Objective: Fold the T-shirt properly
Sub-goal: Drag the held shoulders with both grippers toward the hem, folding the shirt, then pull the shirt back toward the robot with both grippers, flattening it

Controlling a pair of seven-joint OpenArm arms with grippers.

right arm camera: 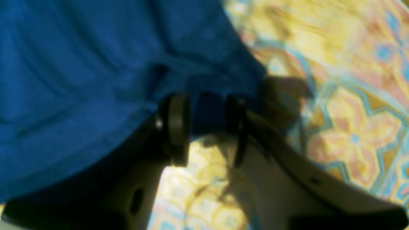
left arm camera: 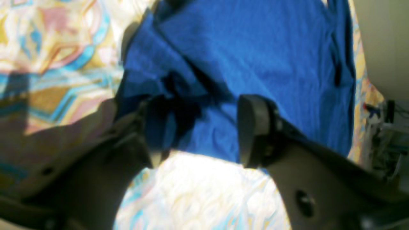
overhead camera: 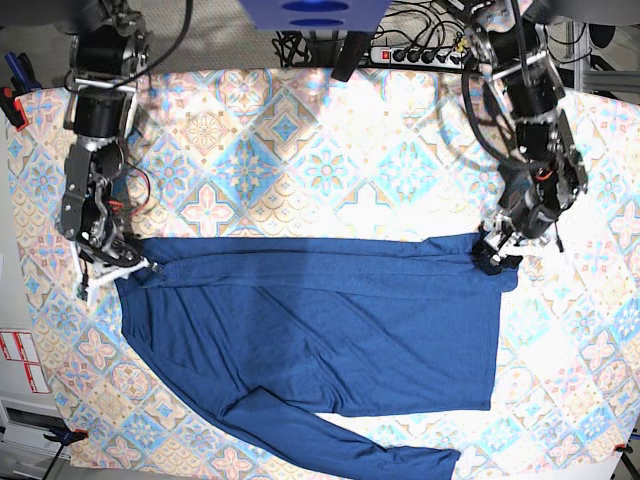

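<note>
The dark navy-blue T-shirt [overhead camera: 320, 320] lies spread flat across the front half of the table, with one long sleeve [overhead camera: 350, 445] running along the front edge. My left gripper [overhead camera: 493, 252] is at the shirt's far corner on my left. In the left wrist view [left arm camera: 201, 127] its jaws stand wide apart over the shirt's edge [left arm camera: 255, 48]. My right gripper [overhead camera: 105, 272] is at the shirt's far corner on my right. In the right wrist view [right arm camera: 207, 111] its jaws stand a little apart, with the shirt's edge [right arm camera: 80, 80] between them. The neck label is hidden.
A pastel patterned tablecloth [overhead camera: 330, 170] covers the table. The far half of the cloth has nothing on it. A power strip and cables [overhead camera: 420, 55] lie beyond the far edge. Both arm bases stand at the far corners. A red clamp [overhead camera: 10, 100] is at the edge on my right.
</note>
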